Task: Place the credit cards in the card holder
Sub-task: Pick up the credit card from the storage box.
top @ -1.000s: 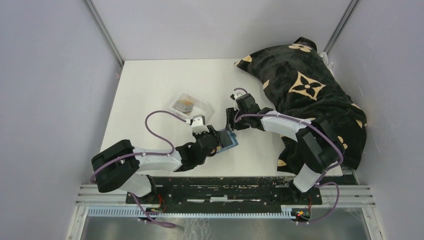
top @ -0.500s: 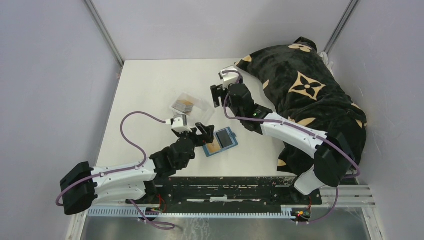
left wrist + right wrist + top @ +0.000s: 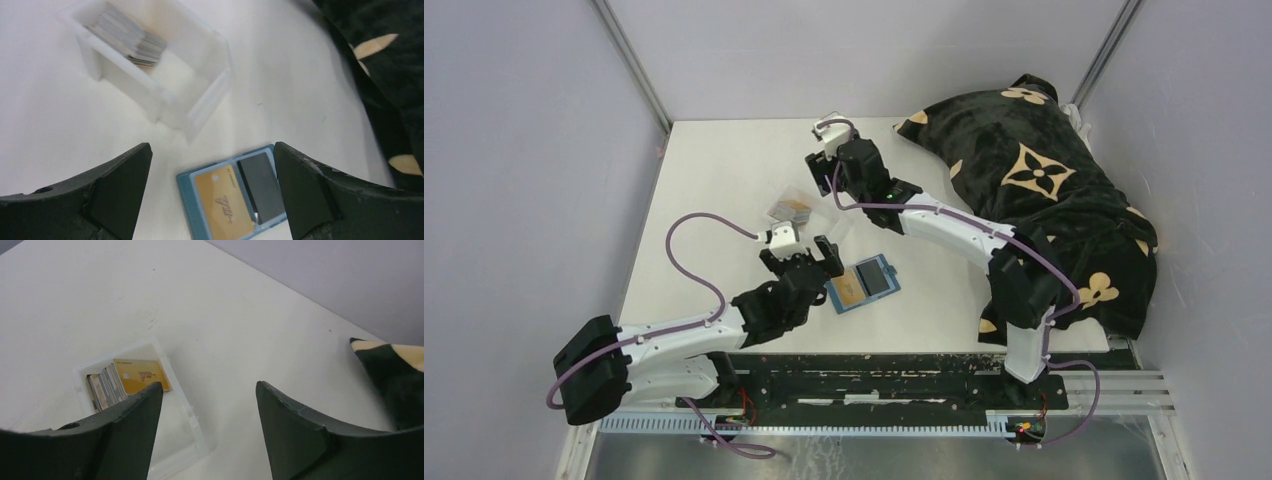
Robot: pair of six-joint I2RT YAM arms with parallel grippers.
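The teal card holder (image 3: 862,285) lies open flat on the white table, with a gold card (image 3: 223,203) in its left pocket and a dark grey card (image 3: 260,186) in its right. A stack of credit cards (image 3: 106,386) stands on edge in a clear plastic tray (image 3: 822,222), with a gold one (image 3: 142,375) flat behind it. My left gripper (image 3: 802,262) hangs open just left of the card holder and holds nothing. My right gripper (image 3: 829,180) is open above the table, just beyond the tray's right side, and is also empty.
A large black pillow with tan flower marks (image 3: 1044,190) fills the table's right side, close to the right arm's path. The tray (image 3: 156,86) stands a short way behind the card holder (image 3: 186,184). Grey walls enclose the table on three sides.
My left gripper has opened wide and drawn back to the left. My right arm has swung from the card holder towards the back left, beyond the tray's right side.
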